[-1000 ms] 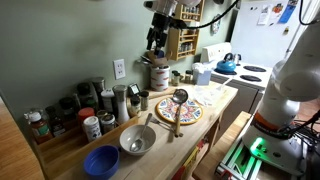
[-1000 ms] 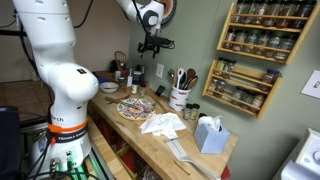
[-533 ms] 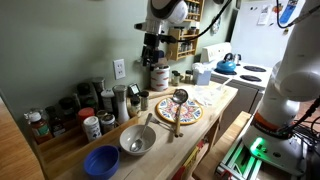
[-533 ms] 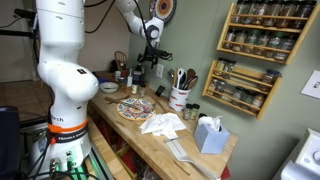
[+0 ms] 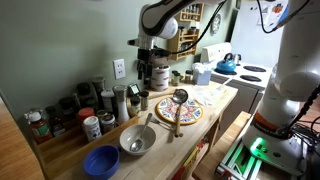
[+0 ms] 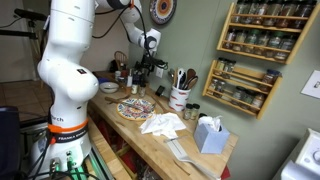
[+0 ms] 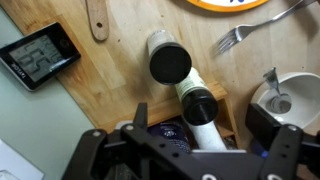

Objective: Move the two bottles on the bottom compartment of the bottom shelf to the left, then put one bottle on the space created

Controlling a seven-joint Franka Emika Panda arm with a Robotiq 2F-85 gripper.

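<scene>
KITCHEN COUNTER: The Panda arm's gripper [image 6: 142, 70] hangs over the back of a wooden counter [image 6: 195, 152], its claw spread wide and holding nothing. In the wrist view its two dark fingers [image 7: 92, 152] stand far apart at the lower edge.

Directly beneath it stand two white bottles with dark caps. One [image 7: 170, 62] is just beside the other [image 7: 198, 105]. Around them lie one small black timer with a screen [image 7: 38, 55], one wooden handle [image 7: 96, 20], one fork [image 7: 238, 36] and one white bowl [image 7: 285, 95] with a utensil in it.

Two brown wooden racks hang on the green wall. The bottom shelf [image 6: 240, 88] sits below the upper rack [image 6: 265, 28], well apart from the gripper at the other end of the counter. Its bottom compartment [image 6: 236, 101] is the lowest open tier and holds small jars, too small here to count.

Between the gripper and that rack stand one white utensil crock [image 6: 180, 98], one crumpled white cloth [image 6: 163, 123] and one tissue box [image 6: 208, 135]. One patterned plate [image 6: 136, 108] lies near the arm's base.

In an exterior view, one ladle [image 5: 180, 97] rests across the plate and one blue bowl [image 5: 101, 160] sits near the counter's front edge. A crowded row of dark bottles and tins [image 5: 70, 110] lines the wall, and one blue kettle [image 5: 226, 65] stands on the stove.
</scene>
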